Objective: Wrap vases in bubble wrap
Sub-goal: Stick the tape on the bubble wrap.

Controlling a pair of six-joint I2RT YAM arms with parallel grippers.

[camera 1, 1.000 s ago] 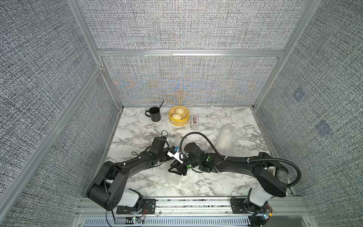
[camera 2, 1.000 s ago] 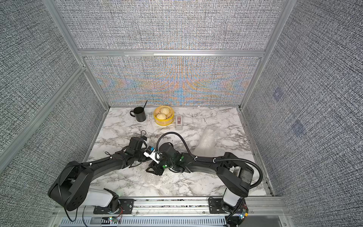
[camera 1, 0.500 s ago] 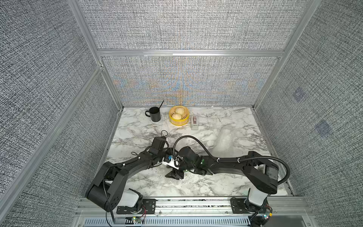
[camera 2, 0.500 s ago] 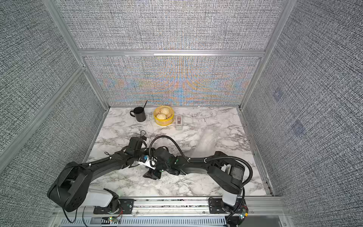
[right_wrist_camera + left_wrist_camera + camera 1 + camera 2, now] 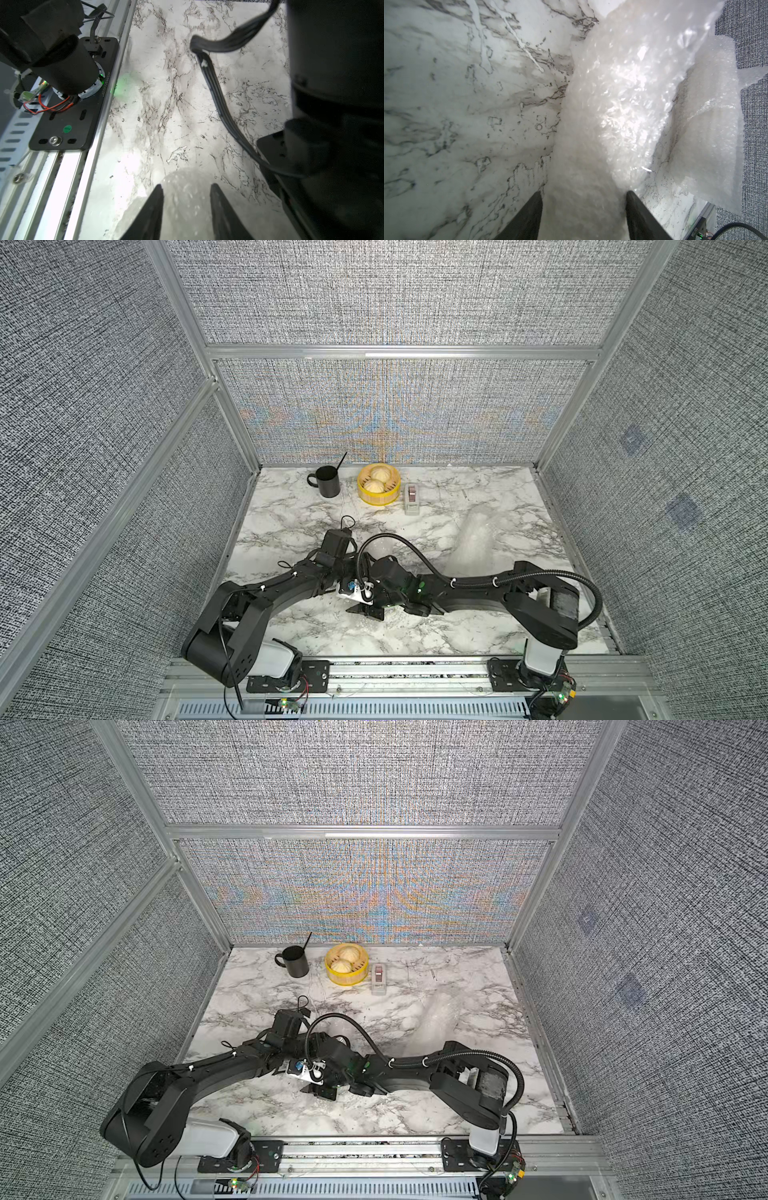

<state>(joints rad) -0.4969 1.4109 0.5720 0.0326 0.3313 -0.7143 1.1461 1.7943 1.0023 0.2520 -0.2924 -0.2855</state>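
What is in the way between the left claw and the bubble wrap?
Nothing visible. In the left wrist view, the bubble wrap already sits between the left gripper's fingers, touching both.

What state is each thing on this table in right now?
black mug: upright, stick inside.
yellow steamer: open, two buns inside.
grey box: lying flat.
wrapped bundle: lying down, gripped by left gripper.
second bundle: lying free, untouched.
right gripper: fingers astride bubble wrap; grip unclear.
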